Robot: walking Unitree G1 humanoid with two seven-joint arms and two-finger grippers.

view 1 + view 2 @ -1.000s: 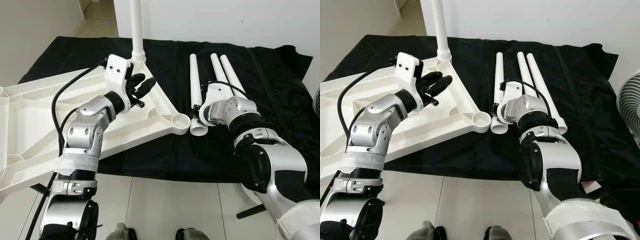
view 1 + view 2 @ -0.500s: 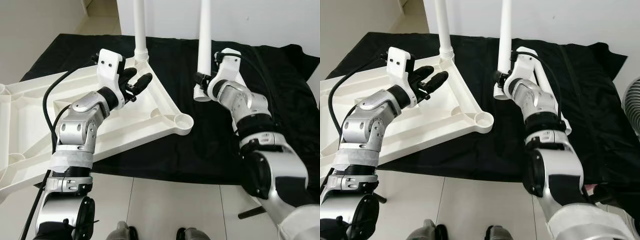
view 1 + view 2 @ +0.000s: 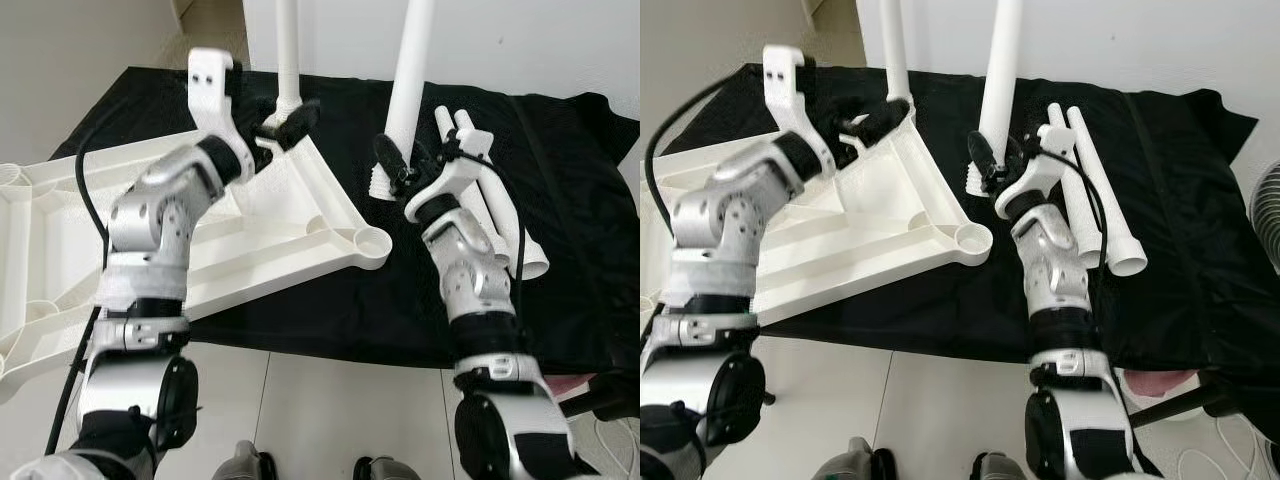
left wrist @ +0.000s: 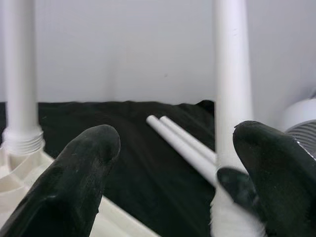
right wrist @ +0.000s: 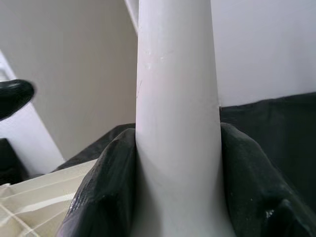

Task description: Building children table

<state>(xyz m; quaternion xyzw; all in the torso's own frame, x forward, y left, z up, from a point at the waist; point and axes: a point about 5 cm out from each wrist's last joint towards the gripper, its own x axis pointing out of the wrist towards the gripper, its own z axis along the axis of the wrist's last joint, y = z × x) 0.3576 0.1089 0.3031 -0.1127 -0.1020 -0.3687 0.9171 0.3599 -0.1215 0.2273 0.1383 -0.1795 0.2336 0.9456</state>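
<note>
The white tabletop (image 3: 300, 215) lies upside down on the black cloth, with one white leg (image 3: 288, 50) standing in its far corner socket. My left gripper (image 3: 290, 122) hovers open beside that leg's base; in the left wrist view its fingers (image 4: 84, 168) are spread with nothing between them. My right gripper (image 3: 405, 170) is shut on a second leg (image 3: 412, 80), held upright, its threaded end (image 3: 384, 186) hanging above the cloth just beyond the empty near corner socket (image 3: 372, 241). In the right wrist view this leg (image 5: 177, 98) sits tight between the black fingers (image 5: 106, 187).
Two more legs (image 3: 495, 205) lie side by side on the black cloth (image 3: 570, 260) to the right. A fan (image 3: 1270, 215) stands at the right edge. A white wall is behind, and tiled floor lies at the table's front edge.
My right arm has swung the held leg higher, toward the tabletop's near corner. My left gripper has risen and moved toward the base of the standing leg.
</note>
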